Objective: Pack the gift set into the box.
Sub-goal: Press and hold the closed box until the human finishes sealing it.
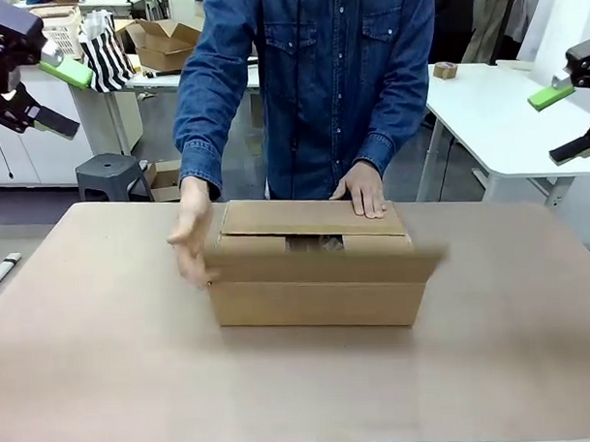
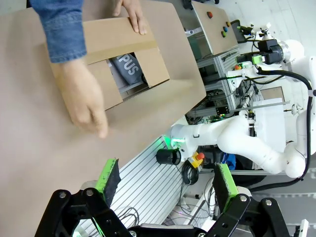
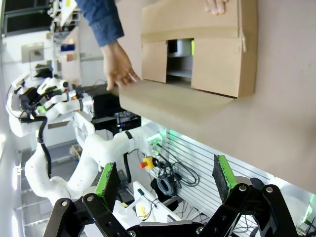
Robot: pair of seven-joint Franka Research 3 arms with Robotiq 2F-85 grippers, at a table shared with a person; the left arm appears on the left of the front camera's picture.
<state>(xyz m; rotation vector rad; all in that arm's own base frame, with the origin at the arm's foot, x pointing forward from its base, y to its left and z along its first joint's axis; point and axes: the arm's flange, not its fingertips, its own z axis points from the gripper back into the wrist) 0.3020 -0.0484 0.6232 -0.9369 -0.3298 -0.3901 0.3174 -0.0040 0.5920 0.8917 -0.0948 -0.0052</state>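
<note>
The box [image 1: 316,278] stands in the middle of the table with its flaps mostly folded over. A narrow gap stays between them. Through the gap in the left wrist view I see part of the gift set [image 2: 127,66], a grey band lettered "PUS"; the rest of it is hidden. One of the person's hands [image 1: 364,191] presses the far flap, and the other hand [image 1: 192,239] is blurred at the box's left end. The near flap [image 3: 173,106] sticks out, half folded. My left gripper [image 1: 63,96] hangs open high at the far left. My right gripper [image 1: 561,124] hangs open high at the far right. Both are empty.
The brown tabletop [image 1: 106,363] has free room all around the box. A white table [image 1: 495,117] stands behind on the right, with a grey stool [image 1: 114,174] and open cartons [image 1: 163,41] behind on the left.
</note>
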